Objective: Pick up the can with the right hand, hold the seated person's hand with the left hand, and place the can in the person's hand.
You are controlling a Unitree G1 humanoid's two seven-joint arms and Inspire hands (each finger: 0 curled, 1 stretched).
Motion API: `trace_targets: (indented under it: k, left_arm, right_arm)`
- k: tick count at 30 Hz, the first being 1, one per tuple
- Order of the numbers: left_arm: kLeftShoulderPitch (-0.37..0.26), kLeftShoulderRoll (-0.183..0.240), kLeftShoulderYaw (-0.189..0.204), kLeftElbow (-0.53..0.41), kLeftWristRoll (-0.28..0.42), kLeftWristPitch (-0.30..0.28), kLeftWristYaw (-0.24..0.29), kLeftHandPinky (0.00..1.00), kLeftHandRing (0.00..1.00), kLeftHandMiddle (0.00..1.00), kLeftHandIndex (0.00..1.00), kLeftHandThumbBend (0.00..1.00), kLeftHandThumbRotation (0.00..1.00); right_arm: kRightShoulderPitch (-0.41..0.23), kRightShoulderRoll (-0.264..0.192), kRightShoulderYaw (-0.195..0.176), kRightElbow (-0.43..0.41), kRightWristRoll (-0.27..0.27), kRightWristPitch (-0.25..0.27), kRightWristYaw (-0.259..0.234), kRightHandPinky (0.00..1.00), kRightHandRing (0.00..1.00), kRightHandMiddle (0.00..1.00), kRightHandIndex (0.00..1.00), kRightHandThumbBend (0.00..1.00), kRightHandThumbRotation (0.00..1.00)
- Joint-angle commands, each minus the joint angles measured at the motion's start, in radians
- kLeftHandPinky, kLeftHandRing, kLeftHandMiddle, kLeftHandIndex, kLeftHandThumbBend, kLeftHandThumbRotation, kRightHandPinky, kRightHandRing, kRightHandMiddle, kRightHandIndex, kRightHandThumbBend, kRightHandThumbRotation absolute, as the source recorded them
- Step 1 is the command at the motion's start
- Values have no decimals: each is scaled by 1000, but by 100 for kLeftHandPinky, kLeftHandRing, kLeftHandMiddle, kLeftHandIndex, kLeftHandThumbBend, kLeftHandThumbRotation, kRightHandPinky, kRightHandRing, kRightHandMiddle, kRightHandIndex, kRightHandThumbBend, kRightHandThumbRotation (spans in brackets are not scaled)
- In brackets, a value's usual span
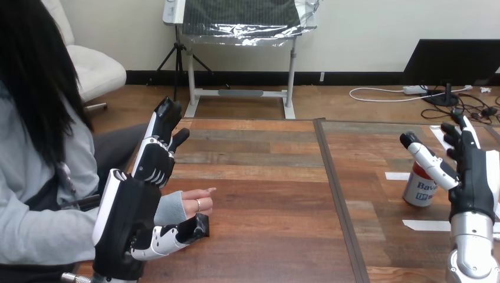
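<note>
Here, the can (420, 187) was seen upright on the table (265, 177) at the right. The right hand (471, 177) was spread open just beside it, thumb in front of its top. The left hand (127, 218) was held open around the person's hand (197, 204), not clasping it.

On the table (265, 177), the can (416, 192) stands right, beside the right hand (473, 180); the person's hand (197, 204) lies left.

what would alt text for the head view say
The robot's right hand is open beside an upright can at the wooden table's right, thumb crossing the can's top. At the left, its open left hand flanks the person's hand, which rests on the table between its thumb and fingers.
</note>
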State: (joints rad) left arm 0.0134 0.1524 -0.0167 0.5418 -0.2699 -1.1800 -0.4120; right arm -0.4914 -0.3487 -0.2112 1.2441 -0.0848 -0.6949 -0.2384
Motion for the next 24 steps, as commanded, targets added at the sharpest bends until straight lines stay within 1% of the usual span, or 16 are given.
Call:
trace_targets:
  k: [1, 4, 7, 13, 16, 21, 24]
  left_arm:
    - [-15, 13, 9, -57, -25, -1, -5, 93, 100, 100, 100, 100, 62]
    - [-12, 13, 9, -62, -27, 6, -5, 93, 100, 100, 100, 100, 62]
    - [-15, 16, 9, -57, -31, -2, -11, 93, 99, 100, 100, 100, 62]
    - [-14, 14, 14, -58, -30, 0, -9, 93, 99, 100, 100, 100, 63]
    - [-17, 18, 9, -58, -39, 0, -18, 92, 99, 100, 100, 100, 63]
    - [-20, 18, 13, -56, -39, -7, -22, 92, 99, 100, 100, 100, 63]
    - [-19, 17, 13, -60, -42, -7, -23, 92, 99, 100, 100, 100, 63]
  right_arm:
    - [-74, 6, 3, 5, 6, 4, 3, 88, 88, 88, 92, 100, 54]
    - [-72, 9, 4, 6, 10, 3, 8, 88, 89, 89, 93, 100, 54]
    - [-70, 13, 4, 8, 13, -4, 13, 89, 89, 89, 93, 100, 53]
    - [-69, 17, 16, 12, -1, -3, -5, 90, 89, 88, 93, 100, 53]
    - [-68, 20, 22, 15, -8, 1, -15, 89, 89, 88, 93, 100, 53]
    - [-64, 28, 19, 16, 0, -8, -1, 88, 89, 88, 92, 100, 53]
    - [-64, 32, 17, 18, 5, -4, 8, 88, 90, 88, 93, 100, 52]
